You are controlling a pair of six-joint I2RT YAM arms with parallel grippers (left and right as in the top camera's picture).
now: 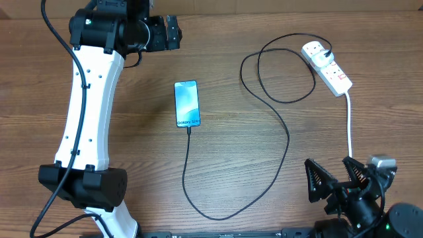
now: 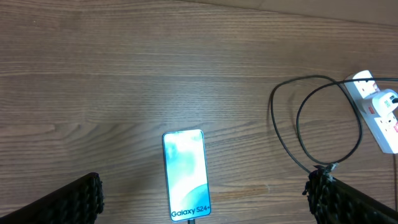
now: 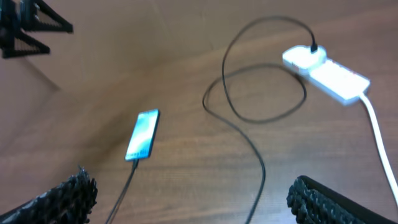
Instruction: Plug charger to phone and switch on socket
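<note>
The left claw hangs over the table at the phone's 12 o'clock, its jaws spread wide and holding nothing. It looks parked clear of the work. The phone lies flat near the table's middle, screen up and lit. The charger meets the phone's near end and seems seated there. From there it sags toward 6 o'clock, climbs, loops, and ends in a plug standing in the socket at the phone's 2 o'clock. No box or tray is present, so only the phone's port and that outlet hold anything. The red switches are too small to read, so the switching is probably not yet done. The right claw, at the socket's 6 o'clock, is spread and empty, likely placed to reach them.
</note>
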